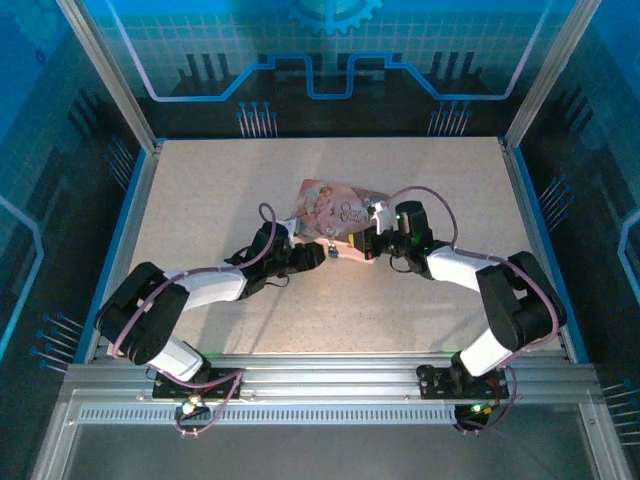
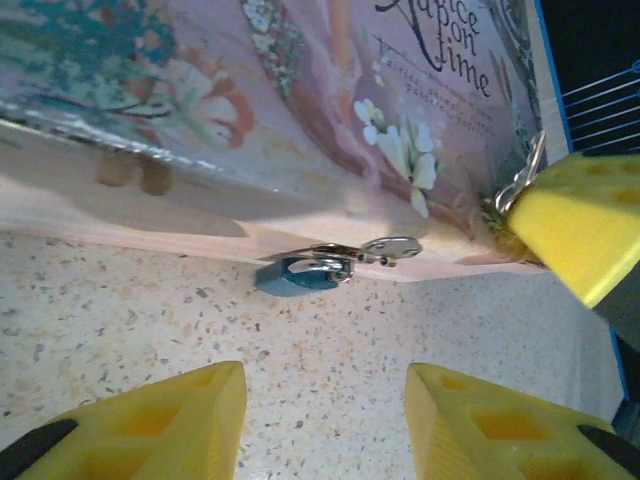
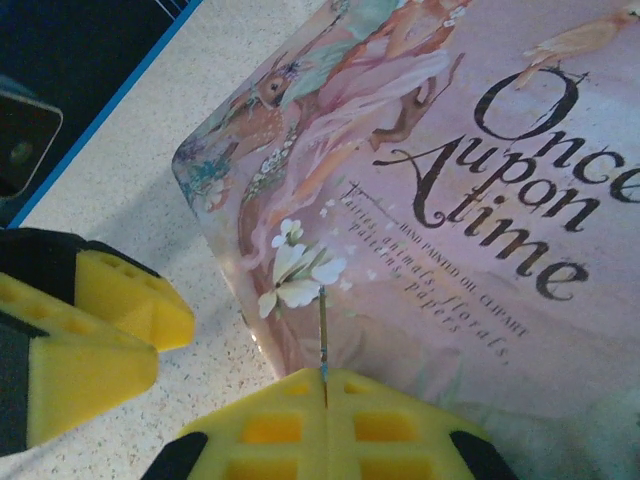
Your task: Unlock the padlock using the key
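Observation:
The padlock [image 2: 297,274], small and bluish, hangs against the front edge of the pink box [image 2: 200,120], its silver shackle through the box's clasp. My left gripper [image 2: 325,400] is open just in front of it, with bare table between the yellow fingers. My right gripper [image 3: 325,378] is shut on the key [image 3: 323,325], whose thin blade sticks out edge-on over the box lid [image 3: 470,200]. In the top view, both grippers, left [image 1: 316,256] and right [image 1: 362,246], meet at the box's near edge beside the padlock [image 1: 331,250].
The pink printed box [image 1: 335,205] sits mid-table. My right gripper's yellow finger [image 2: 580,220] and the key's blade [image 2: 520,180] show at the right of the left wrist view. The left gripper's fingers [image 3: 90,330] are close on the left in the right wrist view.

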### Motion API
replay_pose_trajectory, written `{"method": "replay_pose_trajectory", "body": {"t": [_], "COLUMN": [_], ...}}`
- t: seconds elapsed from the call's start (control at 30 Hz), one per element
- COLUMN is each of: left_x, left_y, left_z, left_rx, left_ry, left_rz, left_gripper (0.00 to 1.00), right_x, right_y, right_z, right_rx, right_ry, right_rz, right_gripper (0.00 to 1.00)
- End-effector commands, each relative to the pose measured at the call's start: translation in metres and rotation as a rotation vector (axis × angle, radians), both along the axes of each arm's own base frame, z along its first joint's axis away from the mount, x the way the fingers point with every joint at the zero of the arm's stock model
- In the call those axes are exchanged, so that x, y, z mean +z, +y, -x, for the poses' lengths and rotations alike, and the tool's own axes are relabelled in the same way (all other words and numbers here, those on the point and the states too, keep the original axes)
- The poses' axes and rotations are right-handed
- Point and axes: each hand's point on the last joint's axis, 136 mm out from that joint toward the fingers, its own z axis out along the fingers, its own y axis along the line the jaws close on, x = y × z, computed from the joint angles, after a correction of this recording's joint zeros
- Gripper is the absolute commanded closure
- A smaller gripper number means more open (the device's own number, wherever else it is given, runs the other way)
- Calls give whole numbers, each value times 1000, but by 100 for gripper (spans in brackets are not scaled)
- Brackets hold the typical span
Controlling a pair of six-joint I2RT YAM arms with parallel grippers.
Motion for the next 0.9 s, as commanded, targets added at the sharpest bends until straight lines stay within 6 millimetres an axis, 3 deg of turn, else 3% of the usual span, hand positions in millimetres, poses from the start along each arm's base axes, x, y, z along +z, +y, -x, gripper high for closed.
{"method": "replay_pose_trajectory", "body": {"t": [0.0,0.33,0.87], "left_x": [-6,-7,-25], "left_y": [10,9,-4], "left_z": [2,0,-13], "left_rx": [-2,-56,-97], "left_ry": [-21,-95,-160], "left_rz": [-64,-116,-130], "left_gripper": [52,46,40], "right_x": [-21,-54,-54], "right_y": [-5,5,20], "right_z": [3,33,33], "right_rx": [-17,6,24], "right_ry": [110,245,252], "right_rz": [3,3,2], "right_gripper": [100,100,100]}}
